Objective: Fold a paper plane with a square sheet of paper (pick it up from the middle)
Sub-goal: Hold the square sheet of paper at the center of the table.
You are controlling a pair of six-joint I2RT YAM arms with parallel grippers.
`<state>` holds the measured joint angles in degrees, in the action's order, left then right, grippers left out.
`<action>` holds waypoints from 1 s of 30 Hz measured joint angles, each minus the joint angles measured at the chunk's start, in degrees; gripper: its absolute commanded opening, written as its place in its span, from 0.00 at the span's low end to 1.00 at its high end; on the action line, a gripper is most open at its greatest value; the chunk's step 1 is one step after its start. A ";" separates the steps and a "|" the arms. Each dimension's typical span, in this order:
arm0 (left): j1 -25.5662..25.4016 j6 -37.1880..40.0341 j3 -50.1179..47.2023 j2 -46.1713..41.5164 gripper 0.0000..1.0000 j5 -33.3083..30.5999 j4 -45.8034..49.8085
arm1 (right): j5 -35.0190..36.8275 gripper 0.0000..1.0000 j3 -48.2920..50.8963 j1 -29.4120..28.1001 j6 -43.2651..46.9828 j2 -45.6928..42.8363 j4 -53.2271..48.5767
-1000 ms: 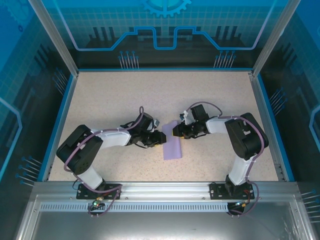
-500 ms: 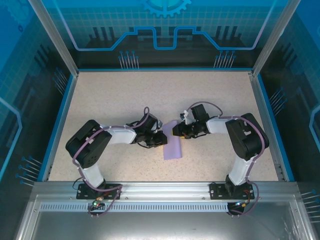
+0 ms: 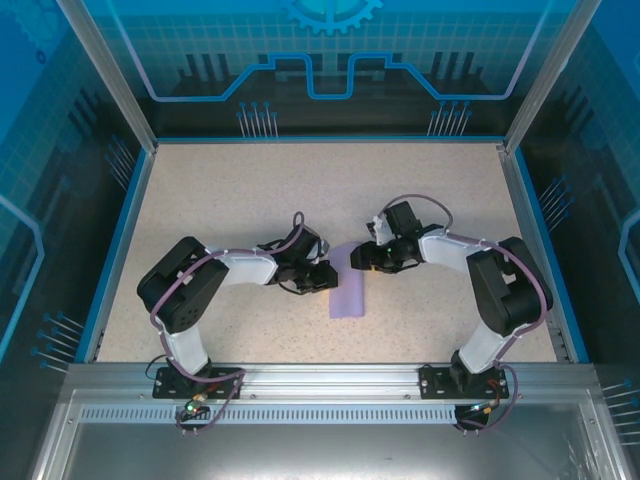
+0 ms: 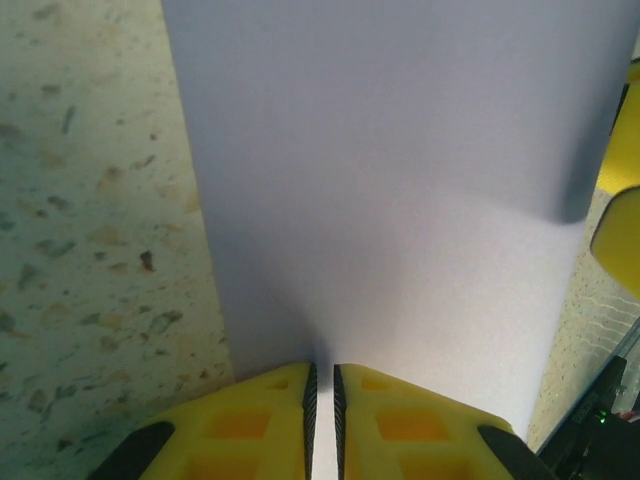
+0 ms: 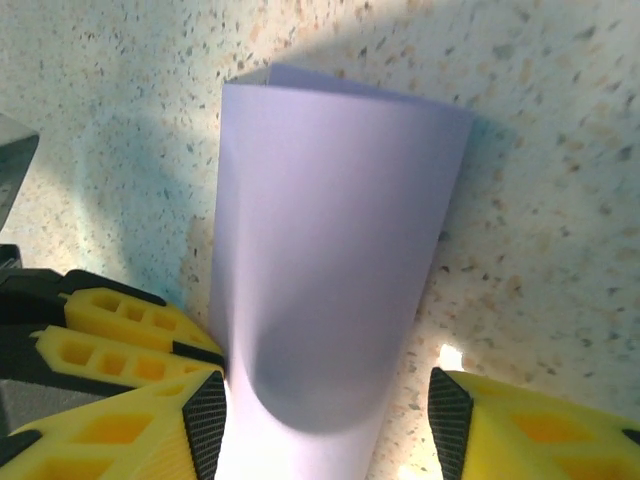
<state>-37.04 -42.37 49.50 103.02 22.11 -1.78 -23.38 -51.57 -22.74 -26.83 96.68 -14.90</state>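
The paper (image 3: 347, 293) lies folded into a long narrow strip near the middle of the table (image 3: 230, 190), a little toward 6 o'clock, with its length running from 12 to 6 in the top view. At its 6 o'clock end two layers show, one on the other; the 12 o'clock end, between the arms, appears to bow up off the surface. The left gripper (image 3: 325, 277) comes in from the strip's 9 o'clock side. Its yellow fingers (image 4: 250, 420) are pressed together with only a thin slit between them, over the top of the paper, whose edge runs under one finger, well to the side of that slit. The right gripper (image 3: 356, 260) sits at the strip's 12 o'clock end, reaching in from 3 o'clock. Its jaws stand apart, one on each side of the strip in its wrist view, gripping nothing; I cannot tell whether either pad touches the paper.
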 measured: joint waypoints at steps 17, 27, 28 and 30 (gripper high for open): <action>0.00 0.90 2.67 0.11 0.22 0.00 1.62 | 11.61 0.47 -5.55 -2.84 2.54 2.89 -8.79; 0.00 2.03 4.61 -3.13 0.31 -0.76 7.50 | 14.01 0.43 -5.55 -3.32 2.73 3.74 -9.75; 0.00 2.03 4.79 -3.74 0.32 -0.94 8.00 | 14.12 0.44 -5.55 -3.41 2.73 3.80 -9.75; 0.00 2.03 4.85 -4.68 0.33 -1.46 8.68 | 14.25 0.44 -5.55 -3.54 2.71 3.85 -9.73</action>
<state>-37.04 -40.34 54.35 98.35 20.64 6.90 -9.13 -57.12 -26.28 -24.12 100.53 -24.62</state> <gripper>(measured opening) 0.318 0.439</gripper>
